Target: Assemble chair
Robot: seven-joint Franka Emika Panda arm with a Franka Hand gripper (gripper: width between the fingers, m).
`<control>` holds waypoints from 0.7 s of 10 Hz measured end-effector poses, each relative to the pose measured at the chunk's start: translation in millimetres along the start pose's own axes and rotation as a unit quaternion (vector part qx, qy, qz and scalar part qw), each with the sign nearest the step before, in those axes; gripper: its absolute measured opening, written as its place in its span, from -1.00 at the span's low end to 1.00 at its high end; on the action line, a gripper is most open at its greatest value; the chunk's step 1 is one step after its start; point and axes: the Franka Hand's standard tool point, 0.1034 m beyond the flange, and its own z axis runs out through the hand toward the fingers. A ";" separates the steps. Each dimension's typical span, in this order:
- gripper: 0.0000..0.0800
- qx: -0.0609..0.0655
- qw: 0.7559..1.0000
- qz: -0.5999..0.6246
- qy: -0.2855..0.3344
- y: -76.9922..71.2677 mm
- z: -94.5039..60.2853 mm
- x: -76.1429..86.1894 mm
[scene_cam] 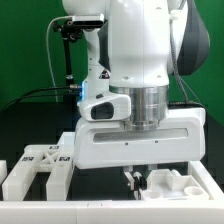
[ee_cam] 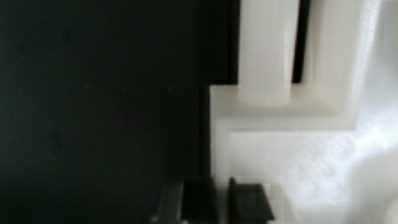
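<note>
White blocky chair parts lie on the black table. In the exterior view one group with tags point(scene_cam: 42, 166) sits at the lower left and another part point(scene_cam: 168, 184) at the lower right. My gripper point(scene_cam: 131, 178) hangs low between them, close to the right-hand part. In the wrist view a white chair part with a long dark slot point(ee_cam: 285, 90) fills one side, next to bare black table point(ee_cam: 98, 100). My gripper point(ee_cam: 210, 202) stands at that part's edge, its dark fingers point(ee_cam: 247, 200) drawn together, shut on a thin white edge between them.
The large white arm and its wide hand body point(scene_cam: 135, 135) hide the middle of the scene. A white ledge point(scene_cam: 110, 212) runs along the front. A black stand with cables point(scene_cam: 66, 60) rises at the back on the exterior view's left, before a green backdrop.
</note>
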 end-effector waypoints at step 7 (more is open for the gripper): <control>-0.93 0.000 0.999 0.036 0.000 -2.3 0.4 0.0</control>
